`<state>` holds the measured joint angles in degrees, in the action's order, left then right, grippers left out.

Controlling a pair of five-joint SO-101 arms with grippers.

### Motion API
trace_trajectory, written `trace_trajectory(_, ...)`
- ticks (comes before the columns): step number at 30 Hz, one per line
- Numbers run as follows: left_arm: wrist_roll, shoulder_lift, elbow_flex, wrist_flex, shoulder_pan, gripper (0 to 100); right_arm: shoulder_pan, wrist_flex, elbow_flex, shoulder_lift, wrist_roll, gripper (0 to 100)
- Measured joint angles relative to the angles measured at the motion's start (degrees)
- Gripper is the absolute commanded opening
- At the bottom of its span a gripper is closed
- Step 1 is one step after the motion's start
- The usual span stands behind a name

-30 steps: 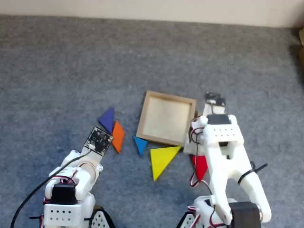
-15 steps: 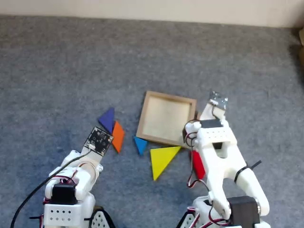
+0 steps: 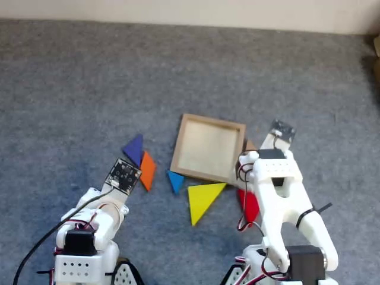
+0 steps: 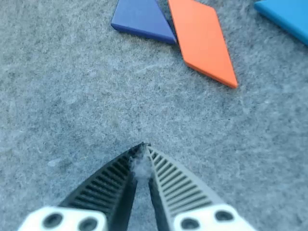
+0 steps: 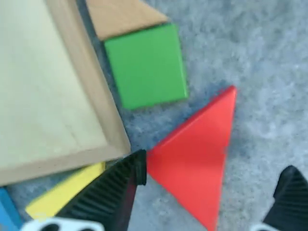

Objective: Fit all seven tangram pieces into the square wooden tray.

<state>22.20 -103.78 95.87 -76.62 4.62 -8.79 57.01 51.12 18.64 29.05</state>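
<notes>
The square wooden tray [image 3: 209, 148] lies mid-table with nothing in it. My right gripper [image 5: 214, 174] hangs open over the red triangle [image 5: 197, 161], one finger at each side of it. The green square [image 5: 146, 65] and a tan triangle [image 5: 120, 14] lie against the tray's rim [image 5: 89, 82]. The yellow triangle [image 3: 203, 199] and a small blue triangle [image 3: 175, 180] sit at the tray's near edge. My left gripper [image 4: 142, 150] is shut on nothing, low over the carpet, short of the orange parallelogram [image 4: 202, 41] and dark blue triangle [image 4: 142, 17].
Grey carpet covers the whole table, with open room beyond and left of the tray. The right arm [image 3: 276, 184] covers much of the red triangle [image 3: 250, 206] from above. The left arm [image 3: 95, 225] stands near the front edge.
The right arm's wrist has swung a little to the right, uncovering a tan piece beside the tray's right edge. The left arm and the pieces have not moved.
</notes>
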Motion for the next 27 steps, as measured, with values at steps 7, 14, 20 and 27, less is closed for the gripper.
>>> trace_trajectory(7,0.00,0.00,0.00,0.00,0.00,1,-2.99,-2.20,1.67,-7.03,1.85,40.0)
trace_trajectory(14,0.00,0.00,0.00,0.00,0.00,1,-3.16,-2.20,1.05,-9.76,1.93,40.0)
trace_trajectory(20,0.00,0.00,0.00,0.00,0.00,1,-2.81,-0.35,0.97,-9.76,2.02,35.4)
trace_trajectory(27,0.00,0.00,0.00,0.00,0.00,1,-2.02,0.00,0.97,-10.11,-1.67,29.6)
